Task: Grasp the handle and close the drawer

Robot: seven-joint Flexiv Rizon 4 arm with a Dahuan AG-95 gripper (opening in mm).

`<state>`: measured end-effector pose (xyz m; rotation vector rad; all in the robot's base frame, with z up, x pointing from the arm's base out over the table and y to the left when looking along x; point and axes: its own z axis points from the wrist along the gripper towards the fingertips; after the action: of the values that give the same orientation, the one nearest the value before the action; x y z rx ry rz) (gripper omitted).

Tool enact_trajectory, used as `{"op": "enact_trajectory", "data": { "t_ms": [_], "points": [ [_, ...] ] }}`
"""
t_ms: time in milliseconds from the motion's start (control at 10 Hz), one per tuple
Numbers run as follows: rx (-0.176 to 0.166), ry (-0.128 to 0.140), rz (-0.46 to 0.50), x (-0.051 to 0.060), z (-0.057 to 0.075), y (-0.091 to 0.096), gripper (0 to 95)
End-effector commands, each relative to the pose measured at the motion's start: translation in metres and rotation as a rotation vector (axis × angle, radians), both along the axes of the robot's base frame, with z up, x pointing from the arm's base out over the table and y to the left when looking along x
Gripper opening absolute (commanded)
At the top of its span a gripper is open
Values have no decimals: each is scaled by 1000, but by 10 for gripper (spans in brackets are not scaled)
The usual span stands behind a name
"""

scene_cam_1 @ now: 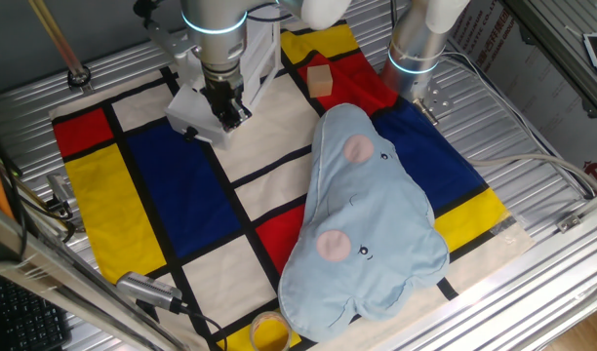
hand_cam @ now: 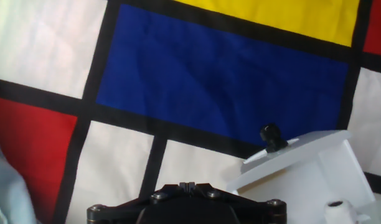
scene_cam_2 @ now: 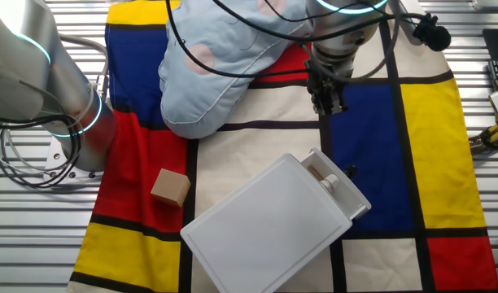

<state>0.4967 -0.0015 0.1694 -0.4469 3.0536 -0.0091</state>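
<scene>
The white cabinet [scene_cam_2: 265,232] lies on the patterned mat, and it also shows in one fixed view [scene_cam_1: 191,105] behind my arm. Its drawer [scene_cam_2: 340,194] is pulled out a little, its flat front panel [hand_cam: 296,148] standing off the box. A small black knob handle [hand_cam: 271,134] sticks out from the panel, and it also shows in the other fixed view [scene_cam_2: 349,172]. My gripper [scene_cam_2: 326,98] is shut and empty, its fingertips [hand_cam: 187,185] pressed together. It hovers over the mat, clear of the drawer front, with the handle ahead and to the right in the hand view.
A large light-blue plush cushion [scene_cam_1: 367,214] covers the mat's middle. A tan wooden cube [scene_cam_2: 170,187] sits on a red patch beside the cabinet. A second arm's base [scene_cam_2: 50,98] stands at the mat's edge. A yellow roll [scene_cam_1: 269,331] lies at the near edge.
</scene>
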Motion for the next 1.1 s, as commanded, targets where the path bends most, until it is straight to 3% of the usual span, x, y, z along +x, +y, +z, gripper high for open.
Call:
{"op": "enact_trajectory", "data": {
  "t_ms": [100, 300, 400, 600, 800, 1100],
  "points": [
    [5, -7, 32, 8, -9, -8, 0],
    [3, -8, 82, 19, -18, -17, 0],
    [-2, -7, 133, 31, -24, -23, 0],
    [-31, 7, 231, 54, -23, -23, 0],
    [-31, 18, 256, 73, -23, -22, 0],
    [-35, 32, 320, 86, -33, -28, 0]
  ]
}}
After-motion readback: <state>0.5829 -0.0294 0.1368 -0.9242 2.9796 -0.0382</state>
